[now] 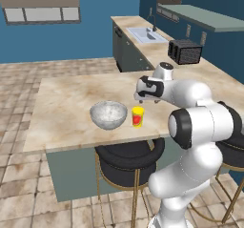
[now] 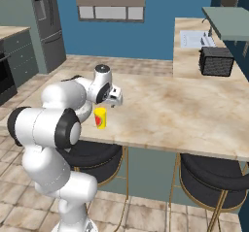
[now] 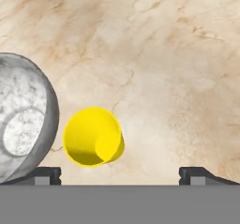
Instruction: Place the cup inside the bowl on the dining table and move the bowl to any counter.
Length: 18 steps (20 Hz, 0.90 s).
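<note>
the claw (image 1: 139, 98) hangs over the bench (image 1: 66, 108) with its fingers spread wide apart, nothing between them. just below it and a touch off to one side stands the cup (image 1: 137, 116), upright, yellow with the red patch facing the base cameras. in the hand view the cup (image 3: 93, 137) sits low between the two fingertips (image 3: 44, 174), nearer that one than the other, so the claw is not yet centred on it. the bowl (image 1: 108, 114) rests on the bench just beside the cup, on the far side of it from the claw's middle; the two look close but apart (a sliver of marble shows between them from the hand camera).

step in hand, by my read: lining up for the first grasp, cup not yet lifted, bowl untouched. next move calls for a small sideways shift toward the cup, then a straight drop so the fingers straddle its wall, then a squeeze. watch that finger nearest the bowl: it could clip the rim on the way down.
</note>
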{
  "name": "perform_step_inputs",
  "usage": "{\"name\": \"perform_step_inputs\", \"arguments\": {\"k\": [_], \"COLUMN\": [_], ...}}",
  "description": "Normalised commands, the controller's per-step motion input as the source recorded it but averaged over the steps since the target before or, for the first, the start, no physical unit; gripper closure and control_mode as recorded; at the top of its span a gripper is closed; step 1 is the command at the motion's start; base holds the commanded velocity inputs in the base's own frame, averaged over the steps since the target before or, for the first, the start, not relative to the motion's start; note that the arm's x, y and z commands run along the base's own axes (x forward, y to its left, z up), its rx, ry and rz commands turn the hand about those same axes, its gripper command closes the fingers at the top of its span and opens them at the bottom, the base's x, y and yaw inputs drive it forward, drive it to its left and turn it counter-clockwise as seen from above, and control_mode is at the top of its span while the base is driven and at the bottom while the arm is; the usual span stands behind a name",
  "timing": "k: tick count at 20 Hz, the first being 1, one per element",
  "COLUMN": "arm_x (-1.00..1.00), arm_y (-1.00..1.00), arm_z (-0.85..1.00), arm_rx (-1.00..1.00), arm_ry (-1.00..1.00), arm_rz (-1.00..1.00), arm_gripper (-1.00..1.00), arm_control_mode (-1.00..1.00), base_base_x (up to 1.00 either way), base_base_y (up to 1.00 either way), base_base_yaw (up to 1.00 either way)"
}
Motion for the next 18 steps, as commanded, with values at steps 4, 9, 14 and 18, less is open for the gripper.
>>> {"name": "perform_step_inputs", "arguments": {"k": [4, 9, 14, 18], "arm_x": [0.0, 0.0, -0.01, 0.0], "arm_y": [0.03, 0.05, 0.08, 0.01], "arm_z": [0.0, -0.07, -0.24, -0.2], "arm_rx": [0.0, 0.0, 0.0, 0.0], "arm_ry": [0.0, 0.0, 0.0, 0.0], "arm_rz": [0.0, 0.0, 0.0, 0.0], "arm_gripper": [-1.0, -1.0, -1.0, -1.0], "arm_control_mode": [-1.0, -1.0, -1.0, -1.0], "base_base_x": [0.0, 0.0, 0.0, 0.0], "base_base_y": [0.0, 0.0, 0.0, 0.0], "base_base_yaw": [0.0, 0.0, 0.0, 0.0]}}
